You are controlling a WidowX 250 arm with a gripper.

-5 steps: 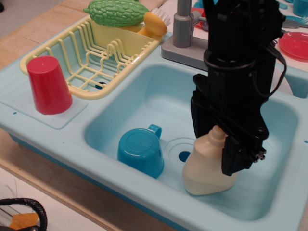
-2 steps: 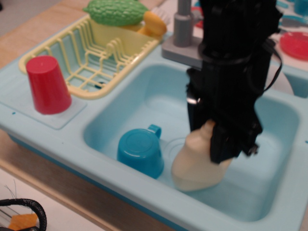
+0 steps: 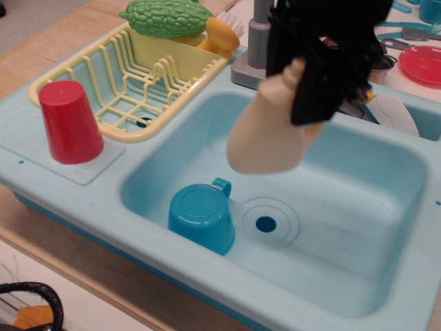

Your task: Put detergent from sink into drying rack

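The gripper point(image 3: 303, 76) is seen as a bulky, matte black, blocky body, blurred, with no markings discernible.

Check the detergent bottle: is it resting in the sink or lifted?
Lifted. The detergent hangs tilted in the gripper, its base well above the sink floor, with the drain uncovered below.

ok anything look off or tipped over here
Nothing spilled or damaged. The detergent hangs tilted in the claw, clear of the sink. The teal mug sits upside down in the sink beside the drain, and the red cup stands inverted left of the drying rack.
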